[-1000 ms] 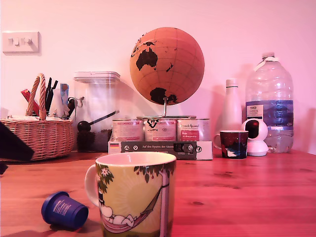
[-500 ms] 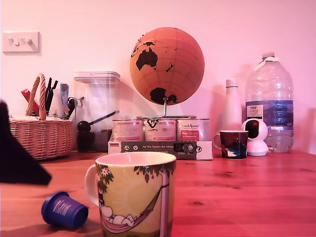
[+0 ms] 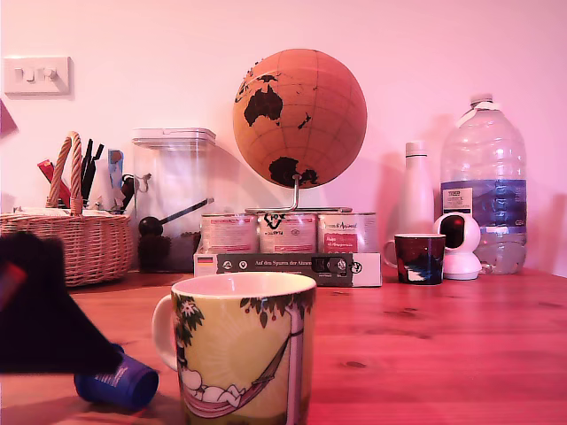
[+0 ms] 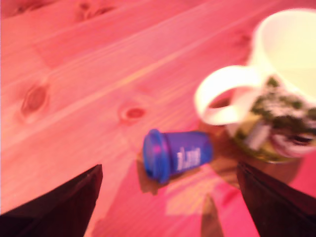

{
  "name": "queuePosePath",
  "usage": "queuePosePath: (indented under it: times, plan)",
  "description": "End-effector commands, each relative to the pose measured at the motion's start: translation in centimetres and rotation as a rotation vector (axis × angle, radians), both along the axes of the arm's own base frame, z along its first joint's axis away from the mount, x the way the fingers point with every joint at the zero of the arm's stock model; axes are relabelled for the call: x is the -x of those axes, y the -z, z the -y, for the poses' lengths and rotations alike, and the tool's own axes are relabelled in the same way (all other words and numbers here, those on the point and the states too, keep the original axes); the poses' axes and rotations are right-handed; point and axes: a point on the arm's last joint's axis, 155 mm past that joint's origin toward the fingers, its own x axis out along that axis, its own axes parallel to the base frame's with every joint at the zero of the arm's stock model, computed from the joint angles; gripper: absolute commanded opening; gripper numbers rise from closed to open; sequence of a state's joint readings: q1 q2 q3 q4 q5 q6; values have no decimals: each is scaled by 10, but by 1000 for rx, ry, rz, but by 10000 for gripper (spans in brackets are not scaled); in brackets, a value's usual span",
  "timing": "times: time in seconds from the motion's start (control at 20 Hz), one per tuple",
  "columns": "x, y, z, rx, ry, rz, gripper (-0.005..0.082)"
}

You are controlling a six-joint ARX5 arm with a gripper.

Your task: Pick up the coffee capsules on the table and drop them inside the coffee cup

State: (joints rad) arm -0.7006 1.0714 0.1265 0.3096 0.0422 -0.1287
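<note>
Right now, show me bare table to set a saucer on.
Free: the table between the coffee cup and the dark espresso cup. Crowded: the back row by the tins, and around the capsule beside the end effector.

Background objects standing along the wall: wicker basket, clear canister, cork globe over three tins, white bottle, water bottle.

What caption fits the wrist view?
Open gripper above a blue capsule lying on its side beside the mug.

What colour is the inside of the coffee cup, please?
White, clearest in the wrist view of the coffee cup.
</note>
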Motion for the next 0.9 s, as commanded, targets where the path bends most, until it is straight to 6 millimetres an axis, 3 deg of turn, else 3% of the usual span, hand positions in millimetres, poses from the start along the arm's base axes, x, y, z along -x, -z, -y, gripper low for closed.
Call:
queuePosePath:
  times: [0.0, 0.85]
  plan:
    - [1, 2, 2, 15, -9, 4, 787]
    - [-14, 23, 7, -121, -28, -53, 787]
